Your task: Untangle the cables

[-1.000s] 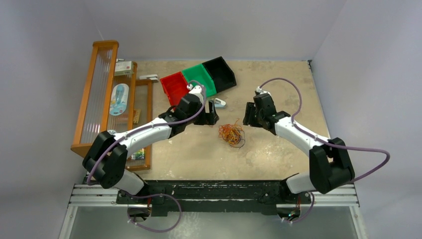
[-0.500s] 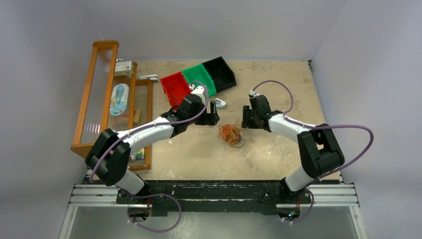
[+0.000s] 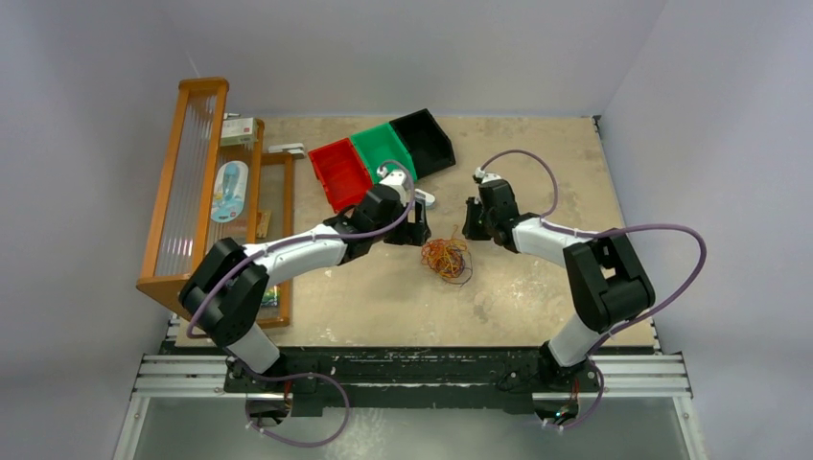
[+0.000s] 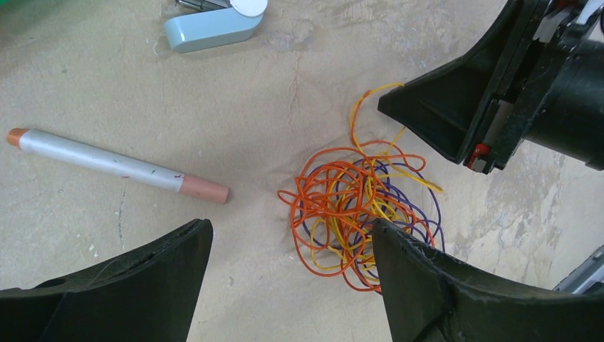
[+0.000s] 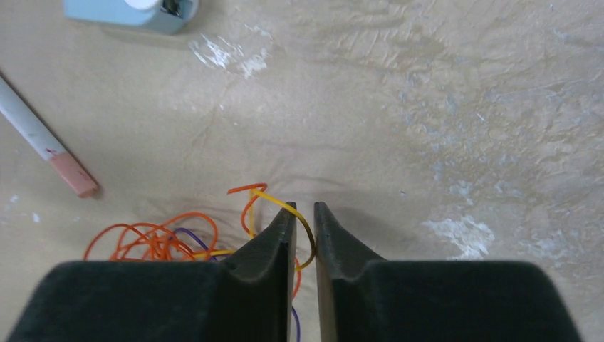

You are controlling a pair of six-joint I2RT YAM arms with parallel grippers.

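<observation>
A: You are right at the start, by my reading. The cables (image 3: 446,259) lie as one knotted clump in the middle of the surface (image 3: 537,172), with orange, yellow and dark purple strands looped through each other. No strand lies apart on its own.

B: Agreed. Your right gripper (image 5: 305,208) is down at the clump's edge on its own side, jaws drawn nearly together with only a thin slit between them. A yellow loop crosses the tips and dips into that slit, but you cannot tell whether it is pinched or merely passing through.

A: Your left gripper (image 4: 290,228) hangs by the clump on the opposite side, jaws spread wide and holding nothing.

B: So practically everything is left to do. You need one strand isolated and drawn out clear of the others, then the same for each remaining colour. The marker (image 4: 117,164) lying near the clump is no part of this.
</observation>
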